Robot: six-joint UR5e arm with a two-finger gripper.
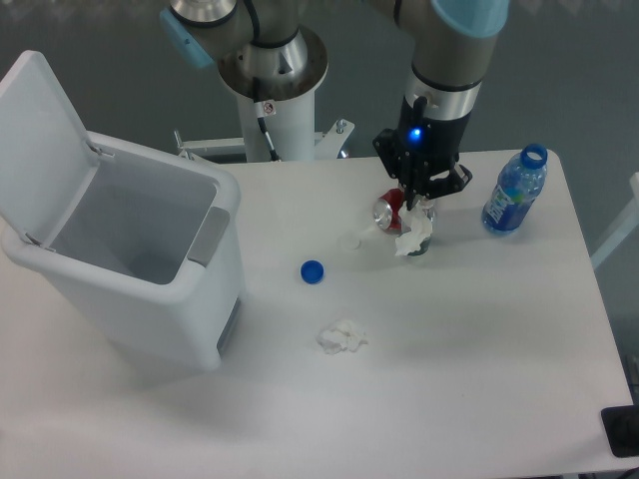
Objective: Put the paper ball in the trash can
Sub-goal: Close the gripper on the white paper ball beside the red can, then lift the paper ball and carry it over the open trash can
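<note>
The paper ball (412, 238), a small ragged white wad, sits between the fingers of my gripper (419, 222) at the table's back middle, just above or at the tabletop. The gripper points straight down and looks shut on the wad. The trash can (215, 235), a large white bin with a grey front panel, stands at the left with its lid flipped up and its inside showing. It is well to the left of the gripper.
A red can (387, 212) lies on its side right beside the gripper. A blue bottle cap (313, 271) and a flatter white paper wad (341, 337) lie mid-table. A capped blue water bottle (514, 192) stands at the back right.
</note>
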